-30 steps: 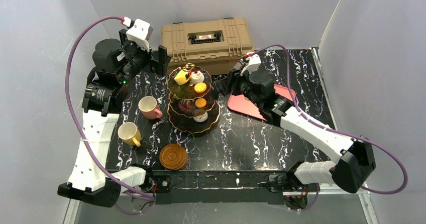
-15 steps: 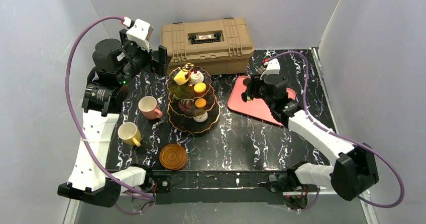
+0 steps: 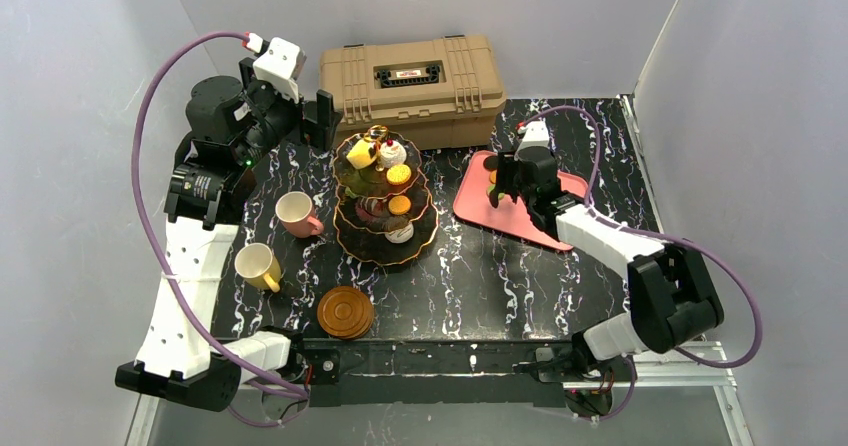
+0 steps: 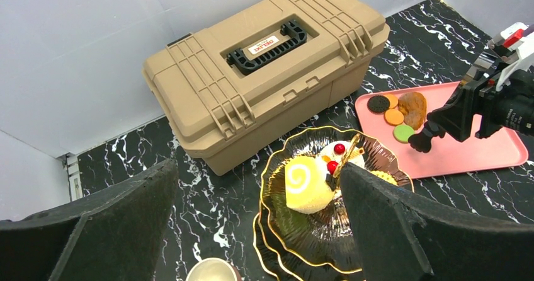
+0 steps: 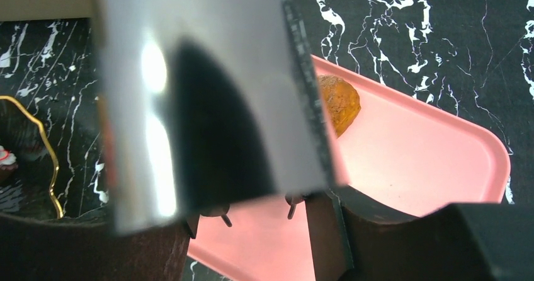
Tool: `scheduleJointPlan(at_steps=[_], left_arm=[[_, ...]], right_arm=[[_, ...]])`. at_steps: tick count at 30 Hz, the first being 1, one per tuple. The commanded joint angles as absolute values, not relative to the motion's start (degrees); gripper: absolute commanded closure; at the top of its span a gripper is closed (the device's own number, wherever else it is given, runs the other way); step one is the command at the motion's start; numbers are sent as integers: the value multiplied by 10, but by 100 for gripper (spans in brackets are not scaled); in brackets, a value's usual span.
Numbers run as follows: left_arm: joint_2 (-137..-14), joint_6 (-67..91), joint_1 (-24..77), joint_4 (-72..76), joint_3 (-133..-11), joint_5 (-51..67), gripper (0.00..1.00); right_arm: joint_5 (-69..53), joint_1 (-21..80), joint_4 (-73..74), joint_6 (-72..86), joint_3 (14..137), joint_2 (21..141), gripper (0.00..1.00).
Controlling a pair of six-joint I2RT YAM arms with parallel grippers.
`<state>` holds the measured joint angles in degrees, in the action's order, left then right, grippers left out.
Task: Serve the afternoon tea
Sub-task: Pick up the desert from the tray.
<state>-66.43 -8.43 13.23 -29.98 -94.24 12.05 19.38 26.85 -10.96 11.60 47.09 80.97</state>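
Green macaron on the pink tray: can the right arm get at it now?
Probably yes: the right gripper holds tongs with their tips right beside the green macaron, with nothing between them.

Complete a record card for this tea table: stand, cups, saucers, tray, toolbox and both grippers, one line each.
Stand: three-tier black stand, mid-table; yellow roll cake on top tier
Cups: pink cup and yellow cup, left of stand
Saucers: brown saucers, near edge
Tray: pink tray right of stand, holding green macaron, dark cookie, brown pastry
Toolbox: tan toolbox, shut, behind stand
Left gripper: open, empty, up beside toolbox
Right gripper: holding tongs, over the tray by the green macaron
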Motion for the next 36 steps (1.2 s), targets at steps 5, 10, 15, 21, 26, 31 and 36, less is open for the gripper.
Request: scheduleJointPlan(at_steps=[5, 10, 15, 21, 26, 31, 36], left_arm=[[-668, -84, 129, -294, -954, 124, 1], [-669, -85, 129, -294, -957, 123, 1], [-670, -88, 129, -294, -956, 121, 1], [-670, -88, 129, -292, -955, 121, 1], [-670, -88, 129, -290, -954, 120, 1], [-669, -88, 129, -290, -952, 120, 1], [-669, -90, 129, -289, -950, 121, 1]], right_arm=[[170, 250, -198, 105, 498, 856, 34], [162, 248, -208, 109, 514, 882, 34], [156, 247, -215, 111, 524, 901, 34], [149, 247, -223, 111, 532, 919, 34], [136, 247, -224, 109, 538, 932, 39], [126, 248, -216, 102, 536, 928, 58], [111, 248, -201, 98, 534, 893, 71]])
